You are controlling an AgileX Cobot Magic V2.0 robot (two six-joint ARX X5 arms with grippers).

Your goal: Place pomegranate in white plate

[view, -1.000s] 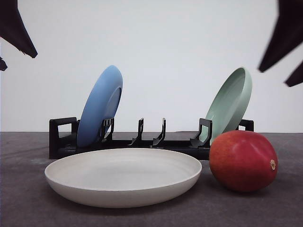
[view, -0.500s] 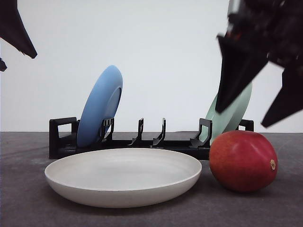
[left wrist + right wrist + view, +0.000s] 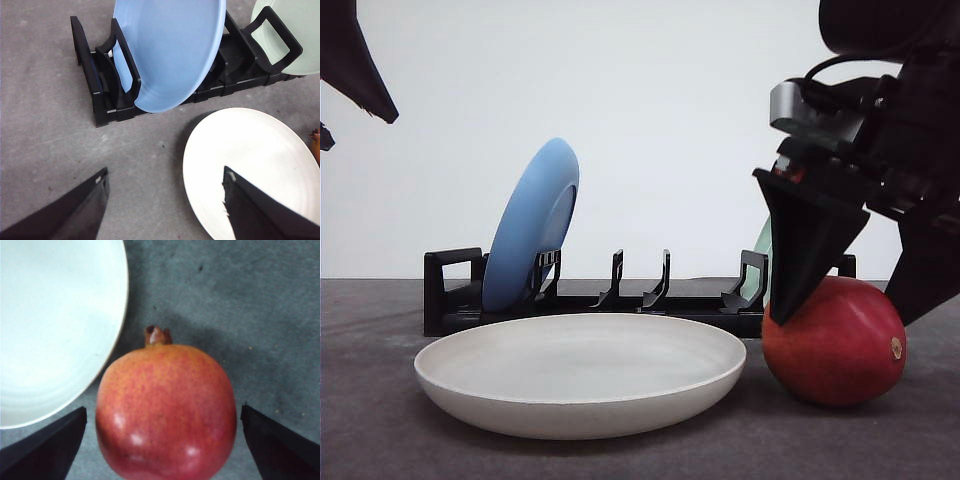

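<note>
**Pomegranate between open right fingers**

Pomegranate sits on the table just right of the white plate, beside its rim. Your right gripper straddles it, jaws spread wide to either side. Your left gripper hangs open above the table and the plate's edge. Behind stands the rack, holding the blue plate and green plate.

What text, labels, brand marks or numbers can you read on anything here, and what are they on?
None: no readable text in any view.
The round red pomegranate, the wide cream-white plate, the tilted blue plate, the pale green plate and the black plastic dish rack all look unmarked.
</note>
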